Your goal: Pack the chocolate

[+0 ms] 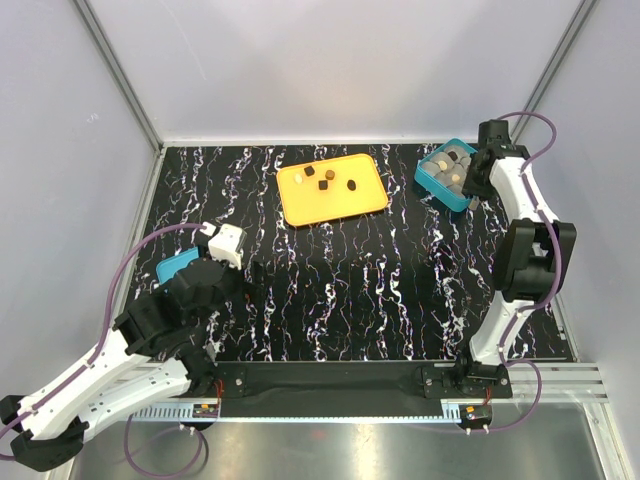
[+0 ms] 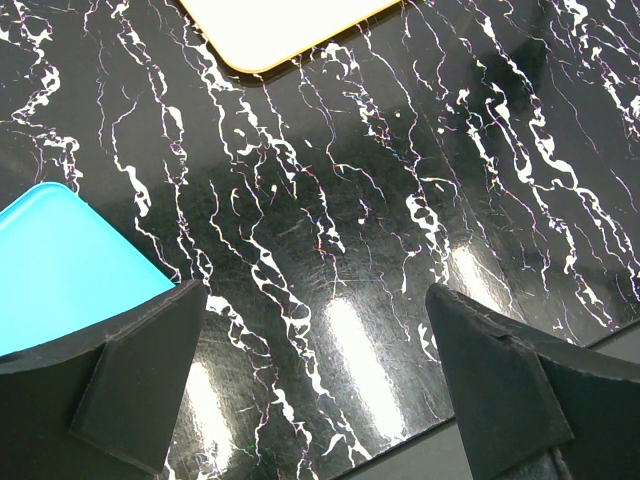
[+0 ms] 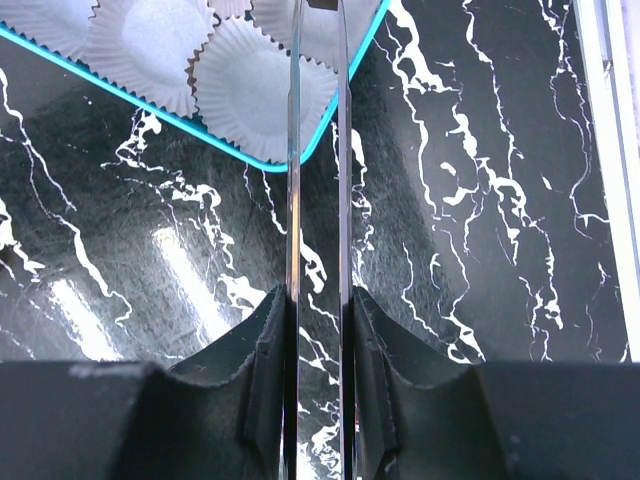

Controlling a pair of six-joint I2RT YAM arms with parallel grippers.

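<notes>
Several dark brown chocolate pieces (image 1: 324,181) lie on the orange tray (image 1: 365,195) at the back middle. More chocolate (image 1: 449,163), brown and cream, sits in the paper cups of the teal box (image 1: 432,181) at the back right. My right gripper (image 1: 478,172) (image 3: 317,300) is shut on a pair of metal tongs (image 3: 294,150). Their two blades reach over the box's near corner (image 3: 150,110), above white paper cups (image 3: 255,90) that hold nothing. My left gripper (image 1: 222,268) (image 2: 315,300) hangs open over bare table at the front left, holding nothing.
A flat teal lid (image 1: 178,266) (image 2: 60,260) lies just left of my left gripper. A corner of the orange tray (image 2: 280,30) shows ahead of it. The black marbled table (image 1: 380,280) ends in a metal rail at the near edge, and grey walls enclose it.
</notes>
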